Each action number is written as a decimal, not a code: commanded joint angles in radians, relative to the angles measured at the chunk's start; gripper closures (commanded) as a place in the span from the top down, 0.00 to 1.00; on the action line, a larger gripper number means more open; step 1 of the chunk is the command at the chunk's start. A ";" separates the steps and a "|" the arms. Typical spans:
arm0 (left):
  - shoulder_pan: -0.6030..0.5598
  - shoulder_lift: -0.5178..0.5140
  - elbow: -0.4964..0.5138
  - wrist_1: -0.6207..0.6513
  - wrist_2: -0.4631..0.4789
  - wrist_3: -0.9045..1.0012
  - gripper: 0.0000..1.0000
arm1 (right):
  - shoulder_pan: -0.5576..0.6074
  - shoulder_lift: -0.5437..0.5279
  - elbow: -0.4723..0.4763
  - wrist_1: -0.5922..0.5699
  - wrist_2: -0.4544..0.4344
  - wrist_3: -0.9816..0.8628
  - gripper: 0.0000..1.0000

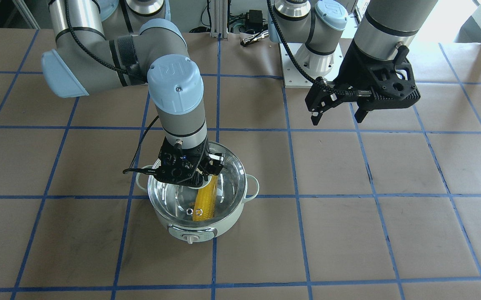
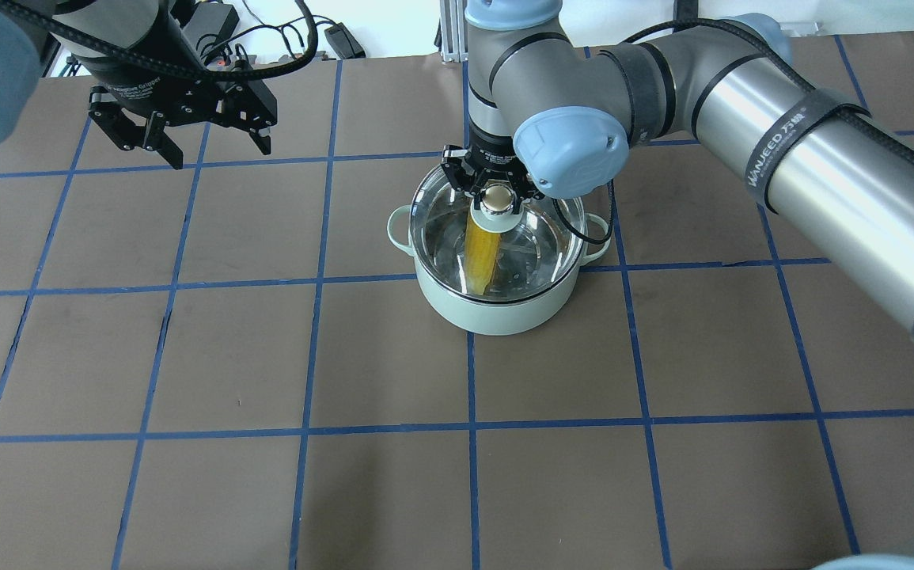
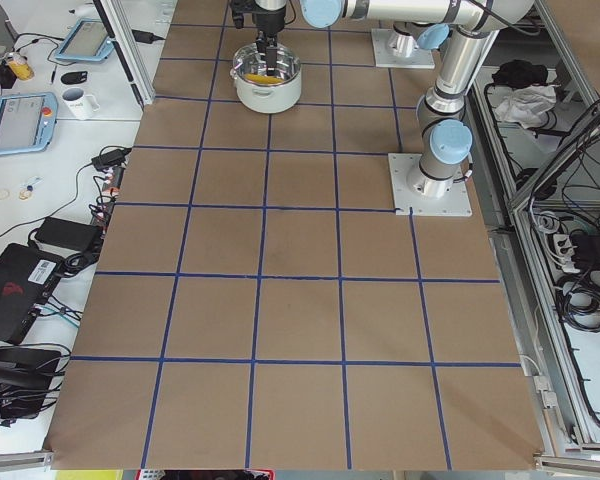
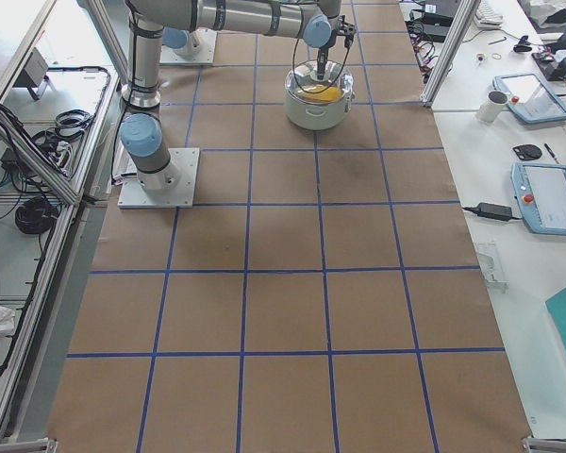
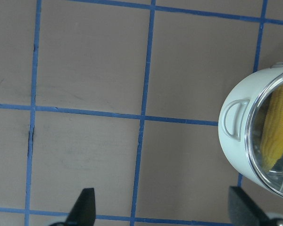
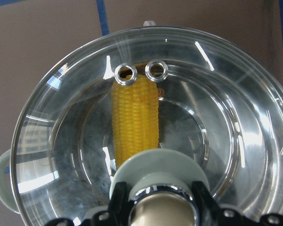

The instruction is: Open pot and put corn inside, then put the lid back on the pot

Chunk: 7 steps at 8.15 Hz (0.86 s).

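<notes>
The right gripper point(image 2: 494, 199) is clasping the knob point(image 6: 162, 209) of the clear lid point(image 6: 217, 94), which is covering the mint pot point(image 2: 496, 309); 1 yellow corn point(image 6: 134, 122) is lying inside. The left gripper point(image 2: 219, 150) is hanging wide, well away.

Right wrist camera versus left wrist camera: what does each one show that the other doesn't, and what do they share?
Only the right wrist view: the right gripper closed on the shiny round knob of the round clear glass lid, plus its two metal-ringed vent holes. Only the left wrist view: the left gripper, open, above the brown blue-taped table beside the pale mint-green round pot. Both: the yellow corn cob inside that pot, under the glass.
</notes>
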 commanded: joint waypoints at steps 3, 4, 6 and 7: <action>0.000 -0.006 -0.001 0.000 0.002 -0.002 1.00 | 0.000 0.011 0.000 0.004 -0.002 0.001 0.00; 0.000 -0.007 -0.001 -0.004 0.002 -0.003 1.00 | 0.000 0.011 0.000 0.013 -0.001 -0.001 0.00; 0.000 -0.010 -0.001 -0.001 0.004 -0.003 1.00 | 0.000 0.015 0.000 0.013 -0.002 -0.003 0.00; 0.000 -0.015 -0.003 -0.004 0.002 -0.005 1.00 | 0.000 0.020 0.000 0.013 -0.004 -0.007 0.00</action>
